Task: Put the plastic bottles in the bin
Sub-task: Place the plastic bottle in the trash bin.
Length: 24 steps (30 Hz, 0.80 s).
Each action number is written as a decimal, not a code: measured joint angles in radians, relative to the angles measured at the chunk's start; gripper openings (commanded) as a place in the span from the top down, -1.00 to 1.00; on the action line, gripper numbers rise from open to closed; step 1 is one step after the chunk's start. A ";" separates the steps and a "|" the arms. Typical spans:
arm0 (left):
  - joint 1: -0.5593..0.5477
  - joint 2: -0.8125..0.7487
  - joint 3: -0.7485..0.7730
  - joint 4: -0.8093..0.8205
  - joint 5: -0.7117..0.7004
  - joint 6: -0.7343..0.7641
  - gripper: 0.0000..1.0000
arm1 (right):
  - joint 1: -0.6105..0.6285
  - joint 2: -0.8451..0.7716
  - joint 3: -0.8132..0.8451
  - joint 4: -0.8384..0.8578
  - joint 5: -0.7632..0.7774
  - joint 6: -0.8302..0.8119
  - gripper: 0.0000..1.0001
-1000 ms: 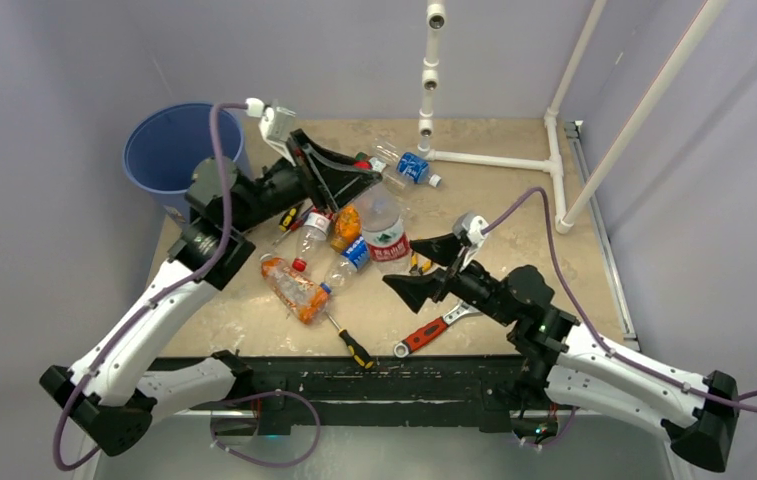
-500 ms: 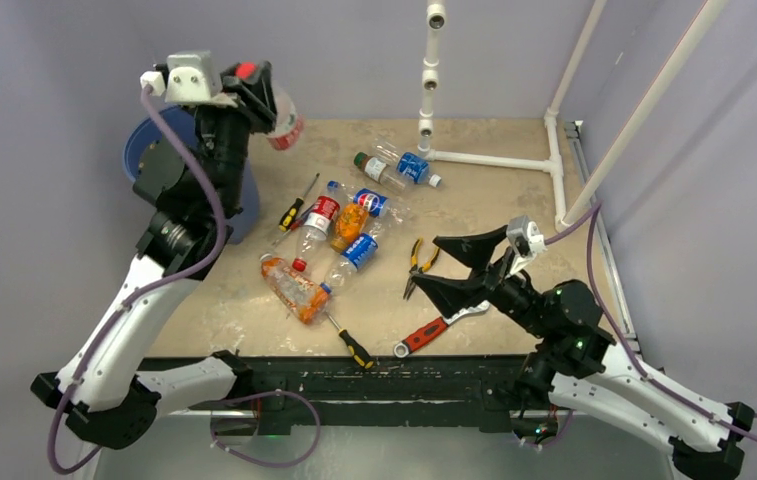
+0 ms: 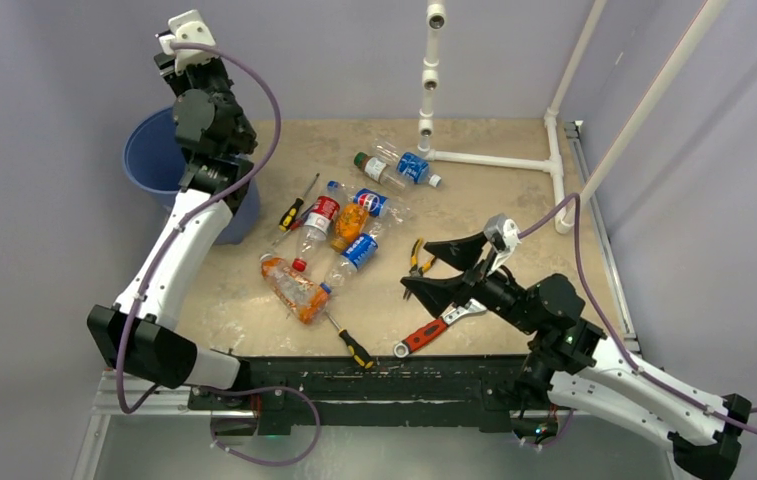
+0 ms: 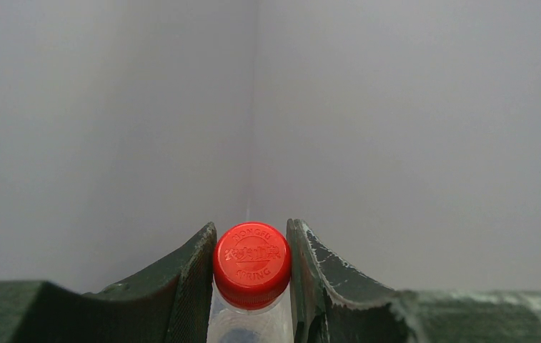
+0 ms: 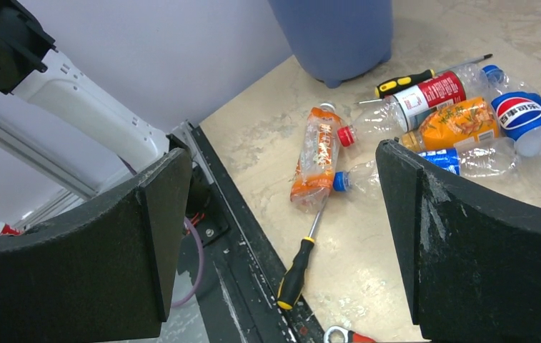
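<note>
Swung up by the bin (image 3: 152,160) now, left gripper (image 4: 251,229) pinches a red-capped bottle (image 4: 251,266); right gripper (image 5: 273,207) gapes wide, empty

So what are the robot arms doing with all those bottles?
They are tidying up. The left arm is raised high by the blue bin, its jaws shut on a clear bottle with a red cap. The right arm hovers over the table with jaws wide open, holding nothing. More plastic bottles lie there among the tools.
</note>
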 measured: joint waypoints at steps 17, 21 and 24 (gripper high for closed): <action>0.204 0.106 -0.306 -0.024 0.146 -0.296 1.00 | 0.000 -0.063 -0.021 -0.024 0.026 0.001 -0.98; 0.222 0.106 -0.338 -0.028 0.184 -0.351 0.41 | 0.000 -0.074 -0.028 -0.026 0.030 0.002 -0.97; 0.227 0.106 -0.339 -0.028 0.196 -0.376 -0.42 | 0.000 -0.075 -0.032 -0.037 0.040 0.004 -0.98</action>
